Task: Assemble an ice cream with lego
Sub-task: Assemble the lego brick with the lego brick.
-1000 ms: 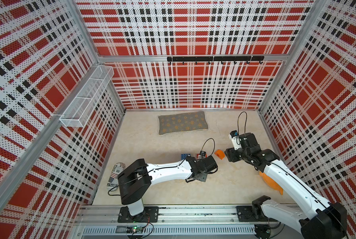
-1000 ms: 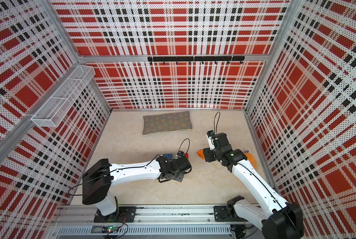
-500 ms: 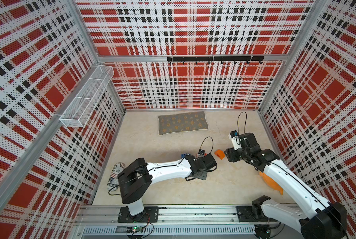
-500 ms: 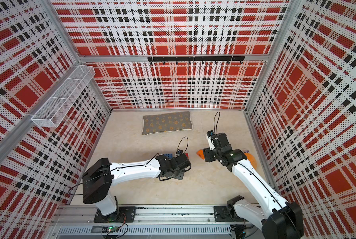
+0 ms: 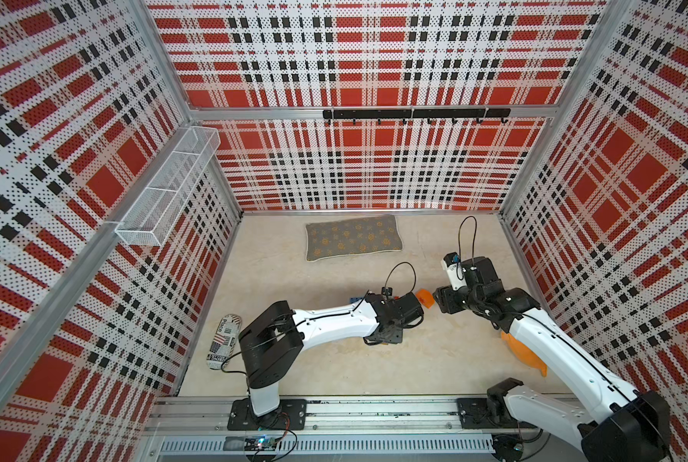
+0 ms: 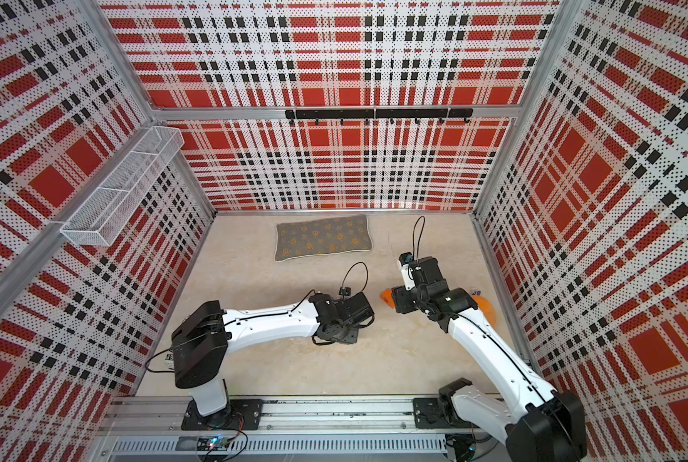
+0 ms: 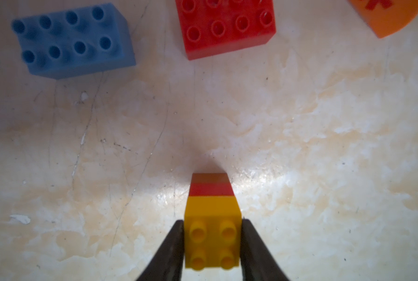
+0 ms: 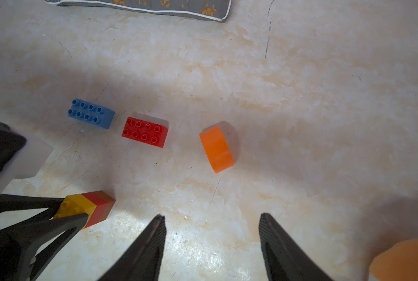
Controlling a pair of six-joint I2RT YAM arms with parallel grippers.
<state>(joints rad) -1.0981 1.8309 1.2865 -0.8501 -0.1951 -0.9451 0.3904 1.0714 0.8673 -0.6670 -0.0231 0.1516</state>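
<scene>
Upright stem stack [image 7: 213,206], studs up, near red brick [image 7: 227,26]; left gripper [image 7: 213,222] flanks it, grip unclear; right gripper [image 8: 212,215] wide.

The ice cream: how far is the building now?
Done: the stem, brown, red and yellow bricks, stands stacked. In hand: the left claw flanks its yellow top; grip unclear. The right claw is open, empty. To add: blue brick, red brick and orange dome lie loose, apart.

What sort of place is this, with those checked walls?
Probably a robot test booth: a left arm and a right arm bolted to a metal rail, checked panel walls boxing in a table, and toy bricks laid out.
</scene>
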